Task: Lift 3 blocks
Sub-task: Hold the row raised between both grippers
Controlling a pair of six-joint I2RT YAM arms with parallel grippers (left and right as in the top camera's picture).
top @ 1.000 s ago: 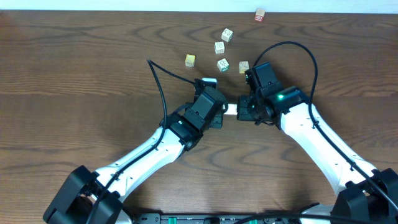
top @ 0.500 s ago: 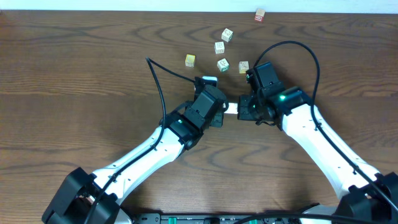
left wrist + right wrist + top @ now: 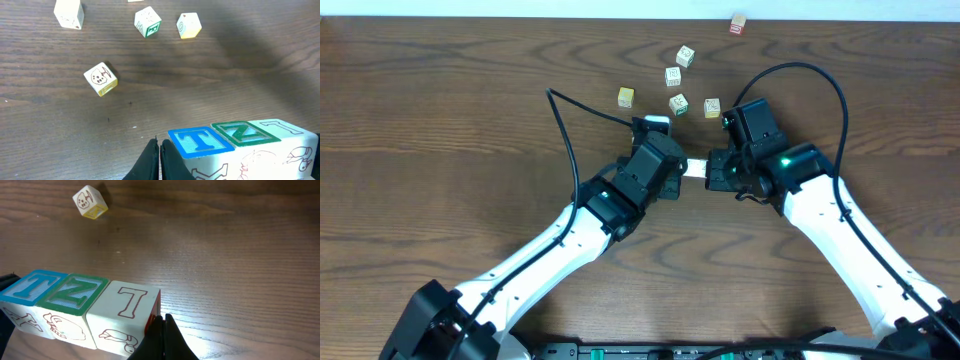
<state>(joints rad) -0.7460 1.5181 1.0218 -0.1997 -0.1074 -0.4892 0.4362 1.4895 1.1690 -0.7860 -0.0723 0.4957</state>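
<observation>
Both claws stand fully closed: left gripper [image 3: 159, 152] presses the row of blocks [image 3: 693, 169] at its T end, right gripper [image 3: 161, 326] at its I end, in the overhead frame's centre.

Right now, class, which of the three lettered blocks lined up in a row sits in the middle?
The green Z block. It has a neighbour on each side, the blue T block and the white block with a red letter, which form the row's ends.

Three whitish blocks [image 3: 75, 296] in one touching row, tops lettered blue T, green Z, red I.
</observation>
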